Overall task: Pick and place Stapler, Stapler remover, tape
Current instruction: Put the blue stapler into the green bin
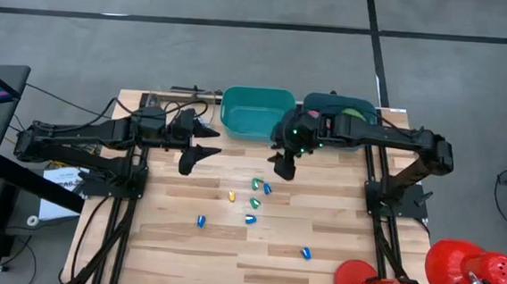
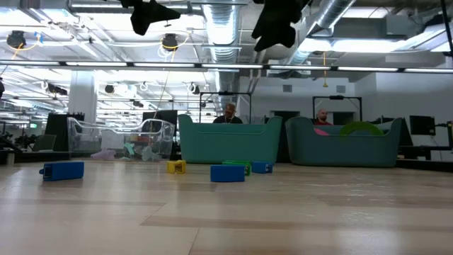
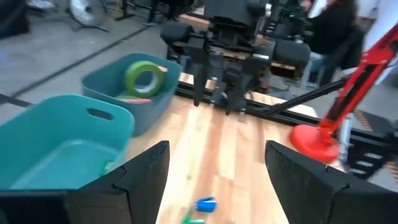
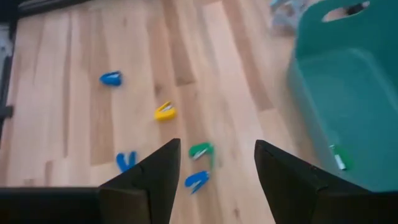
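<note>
High view, bins: two teal bins at the table's far edge, the light teal bin (image 1: 256,112) beside the dark teal bin (image 1: 340,121).
High view, small pieces: seven on the wood, four blue, two green, one yellow piece (image 1: 230,195); a cluster sits mid-table and a lone blue piece (image 1: 305,251) lies nearer the front.
High view, arms: left gripper (image 1: 193,156) hangs over the table left of the bins; right gripper (image 1: 285,167) is just in front of the bins, above the cluster.
Low view, counts: five pieces clearly seen in a row on the table, among them a blue one far left (image 2: 63,170); both grippers hang high above, touching nothing.
Low view, tape: a green roll (image 2: 361,127) peeks over the darker bin's rim.
Left wrist view, jaws: left gripper (image 3: 217,177) spread wide, nothing between the fingers.
Left wrist view, tape: one green roll (image 3: 143,76), flat with a wide open centre, leaning tilted inside the far bin; something pink lies under it, too hidden to name.
Right wrist view, jaws: right gripper (image 4: 214,171) released and empty.
Right wrist view, counts: five pieces below, three blue, one yellow, one green piece (image 4: 201,150); a small green item (image 4: 337,158) lies inside the bin.
</note>
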Tool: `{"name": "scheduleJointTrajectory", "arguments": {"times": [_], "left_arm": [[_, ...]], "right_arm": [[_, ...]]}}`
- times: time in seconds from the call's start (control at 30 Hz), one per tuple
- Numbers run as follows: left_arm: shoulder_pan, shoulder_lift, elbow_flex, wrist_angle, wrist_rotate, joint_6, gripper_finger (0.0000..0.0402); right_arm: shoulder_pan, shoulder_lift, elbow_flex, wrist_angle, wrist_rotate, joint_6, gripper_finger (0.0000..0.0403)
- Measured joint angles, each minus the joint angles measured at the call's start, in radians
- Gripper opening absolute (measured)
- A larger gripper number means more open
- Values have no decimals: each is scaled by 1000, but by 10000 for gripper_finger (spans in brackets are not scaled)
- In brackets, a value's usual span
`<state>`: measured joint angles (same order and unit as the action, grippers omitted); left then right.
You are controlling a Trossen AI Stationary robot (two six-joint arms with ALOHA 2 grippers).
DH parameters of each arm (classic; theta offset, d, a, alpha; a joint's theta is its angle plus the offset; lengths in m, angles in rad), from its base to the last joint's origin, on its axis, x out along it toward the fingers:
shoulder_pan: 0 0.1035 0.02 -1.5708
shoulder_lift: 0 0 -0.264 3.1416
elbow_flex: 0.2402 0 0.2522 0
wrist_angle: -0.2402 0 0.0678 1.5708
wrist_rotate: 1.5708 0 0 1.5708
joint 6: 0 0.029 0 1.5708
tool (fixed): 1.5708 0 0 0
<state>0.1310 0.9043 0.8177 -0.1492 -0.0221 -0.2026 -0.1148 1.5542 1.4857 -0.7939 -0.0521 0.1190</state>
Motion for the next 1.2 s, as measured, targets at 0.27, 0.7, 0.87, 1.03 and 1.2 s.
{"name": "scheduleJointTrajectory", "arguments": {"times": [0.27,0.7,0.87,1.03,1.2], "left_arm": [[-36,0,0,-16,94,-15,254],[-241,4,0,-60,63,-120,254],[-332,32,1,-108,18,-149,254],[-398,107,0,-234,15,-235,254],[-423,204,0,-300,15,-370,254]], "right_arm": [[77,2,0,-18,15,32,180],[86,2,0,-48,37,57,158],[86,2,0,-61,33,44,154],[87,2,0,-79,30,39,154],[88,2,0,-99,30,39,154]]}}
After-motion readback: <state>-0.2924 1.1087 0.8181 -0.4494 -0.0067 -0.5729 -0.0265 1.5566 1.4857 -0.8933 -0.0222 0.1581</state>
